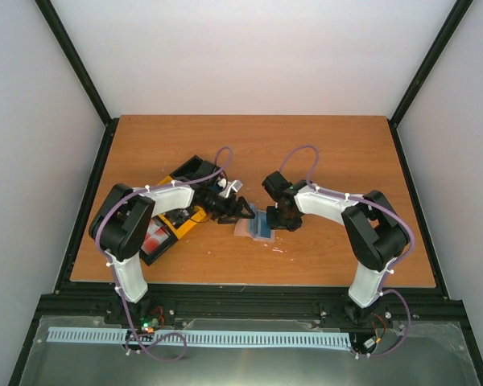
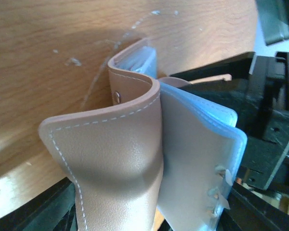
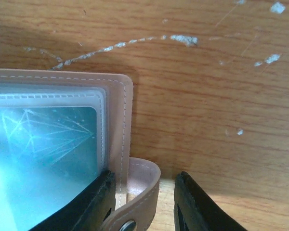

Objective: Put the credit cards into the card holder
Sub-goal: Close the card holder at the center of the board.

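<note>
The tan-pink card holder lies open on the table between my two grippers. In the left wrist view its cover stands up and bulges, with the clear sleeves beside it. Both sit between the wide-apart fingers of my left gripper, which stands open. A light blue credit card sits inside a sleeve. My right gripper is open astride the holder's snap strap. One of its fingers rests on the sleeve and the other hangs over bare wood. A red card lies in the tray.
The black-and-yellow three-bin tray lies slantwise at the left, under my left arm. The wooden table is scratched around the holder. Black frame posts border the table on both sides.
</note>
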`<state>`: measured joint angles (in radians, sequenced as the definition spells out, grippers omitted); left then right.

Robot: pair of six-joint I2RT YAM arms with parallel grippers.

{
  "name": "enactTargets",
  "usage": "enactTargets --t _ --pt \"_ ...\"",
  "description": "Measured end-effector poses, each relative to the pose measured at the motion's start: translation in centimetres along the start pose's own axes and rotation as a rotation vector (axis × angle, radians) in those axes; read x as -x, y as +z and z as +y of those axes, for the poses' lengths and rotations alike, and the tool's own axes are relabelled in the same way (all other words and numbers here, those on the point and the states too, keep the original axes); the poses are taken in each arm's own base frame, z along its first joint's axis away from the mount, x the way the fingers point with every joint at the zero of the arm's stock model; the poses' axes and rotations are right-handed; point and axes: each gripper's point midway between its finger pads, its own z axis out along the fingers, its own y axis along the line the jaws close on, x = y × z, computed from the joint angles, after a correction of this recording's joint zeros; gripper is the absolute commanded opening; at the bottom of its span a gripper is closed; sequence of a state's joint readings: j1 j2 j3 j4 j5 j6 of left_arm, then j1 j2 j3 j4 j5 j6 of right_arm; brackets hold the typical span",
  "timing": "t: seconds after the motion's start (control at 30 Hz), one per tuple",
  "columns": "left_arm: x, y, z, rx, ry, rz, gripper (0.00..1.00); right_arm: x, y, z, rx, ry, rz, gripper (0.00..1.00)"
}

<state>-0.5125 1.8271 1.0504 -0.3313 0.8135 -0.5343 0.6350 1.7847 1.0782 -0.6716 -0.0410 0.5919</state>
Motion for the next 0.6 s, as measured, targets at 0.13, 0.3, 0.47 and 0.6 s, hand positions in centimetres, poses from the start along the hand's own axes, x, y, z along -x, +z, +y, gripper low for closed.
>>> enactTargets --t 0.13,0.3,0.47,0.6 --pt "-0.4 0.0 -1.0 -0.055 0.020 0.025 0.71 0.0 0.0 0.0 0.000 0.004 -0.001 0.36" --pt "-0.9 -0.1 -2.3 -0.119 0.045 0.054 0.72 0.5 0.0 0.3 0.013 0.011 -0.020 0.36" --pt "-1.1 -0.2 -2.9 -0.158 0.052 0.071 0.72 0.7 0.0 0.5 0.021 0.018 -0.030 0.35" --pt "-1.2 -0.2 -3.2 -0.174 0.055 0.077 0.72 0.7 0.0 0.5 0.022 0.020 -0.031 0.35"
